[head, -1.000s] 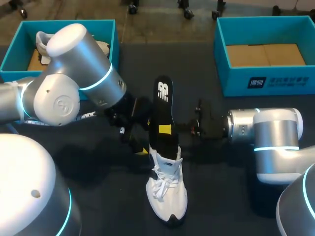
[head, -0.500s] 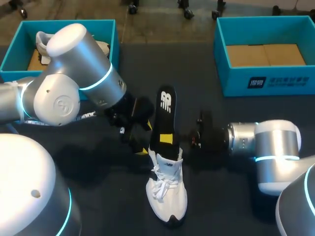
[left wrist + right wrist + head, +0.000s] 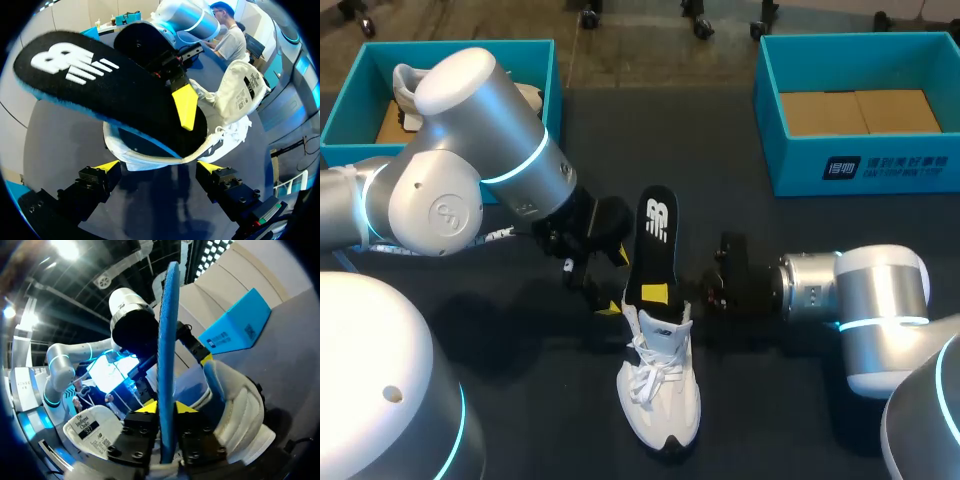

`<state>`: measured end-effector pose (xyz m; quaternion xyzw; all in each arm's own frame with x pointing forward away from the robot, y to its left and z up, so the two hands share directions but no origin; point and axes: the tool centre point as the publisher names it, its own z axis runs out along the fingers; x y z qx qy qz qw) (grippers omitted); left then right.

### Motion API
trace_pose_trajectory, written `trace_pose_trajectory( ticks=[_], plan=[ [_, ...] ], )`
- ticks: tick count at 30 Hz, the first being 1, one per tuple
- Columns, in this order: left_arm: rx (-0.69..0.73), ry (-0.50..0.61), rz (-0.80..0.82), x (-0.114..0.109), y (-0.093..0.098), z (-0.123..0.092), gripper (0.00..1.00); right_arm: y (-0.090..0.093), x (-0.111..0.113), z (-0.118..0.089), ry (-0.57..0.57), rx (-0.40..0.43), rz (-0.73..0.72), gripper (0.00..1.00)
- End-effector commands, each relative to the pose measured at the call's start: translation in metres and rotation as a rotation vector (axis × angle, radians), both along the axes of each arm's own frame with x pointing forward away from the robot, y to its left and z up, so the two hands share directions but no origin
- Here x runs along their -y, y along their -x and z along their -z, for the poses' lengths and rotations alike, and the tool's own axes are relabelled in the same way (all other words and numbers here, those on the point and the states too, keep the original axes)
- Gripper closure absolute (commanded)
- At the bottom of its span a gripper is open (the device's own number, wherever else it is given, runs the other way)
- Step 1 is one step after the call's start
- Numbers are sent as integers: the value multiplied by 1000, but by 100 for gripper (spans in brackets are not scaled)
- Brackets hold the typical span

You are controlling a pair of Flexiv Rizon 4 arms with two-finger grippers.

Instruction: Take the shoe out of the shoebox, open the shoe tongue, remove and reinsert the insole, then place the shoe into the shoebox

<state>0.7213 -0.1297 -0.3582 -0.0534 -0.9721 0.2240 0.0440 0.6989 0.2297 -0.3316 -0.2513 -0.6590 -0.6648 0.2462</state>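
1. Shoe: white, standing on its sole on the dark worktop, outside any box. The toe points toward the robot and the heel away. The tongue is folded forward, leaving the mouth open.
2. Insole: black with a blue edge, rising steeply out of the shoe's heel opening. Its lower end is inside the shoe, and most of its length is above and beyond the heel.
3. Right pincer: pinching the insole between both yellow tips, just above the shoe's collar. Its arm comes in from the robot's right.
4. Left pincer: fingers spread, just beside the shoe's heel on the robot's left, holding nothing. Whether either tip touches the shoe cannot be told.
5. Change: over the last second the insole's free end has sunk closer to the shoe, and the right pincer has come down with it. The shoe and the left pincer have kept their places.
6. Reading: removal looks finished and reinsertion is under way, with only the first part of the insole fed in. It has yet to be laid flat along the sole before the shoe can be boxed.
7. Shoebox: blue, open, with a bare cardboard floor, well beyond the shoe on the robot's right.
8. Second box: blue, well beyond the shoe on the robot's left, holding another white shoe.
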Motion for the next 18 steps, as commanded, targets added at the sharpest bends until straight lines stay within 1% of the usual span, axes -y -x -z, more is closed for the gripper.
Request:
trace_pose_trajectory(
  ticks=[1, 7, 10, 12, 13, 14, 15, 18],
  plan=[
    [1, 1, -1, 1, 0, 2, 0, -7, -1, -14, 34, 6, -6, 57],
    [1, 1, -1, 1, 0, 2, 0, -16, -2, -21, 49, 8, 1, 61],
    [1, 1, -1, 1, 0, 2, 0, -24, -2, -23, 60, 3, 8, 65],
    [1, 1, -1, 1, 0, 2, 0, -28, -2, -23, 60, -1, 11, 71],
    [1, 1, -1, 1, 0, 2, 0, -30, -2, -23, 61, -2, 11, 79],
    [1, 1, -1, 1, 0, 2, 0, -31, -2, -22, 63, -5, 11, 96],
    [1, 1, -1, 1, 0, 2, 0, -32, -2, -21, 67, -12, 12, 100],
    [1, 1, -1, 1, 0, 2, 0, -33, -2, -15, 62, -45, 17, 100]
  ],
)
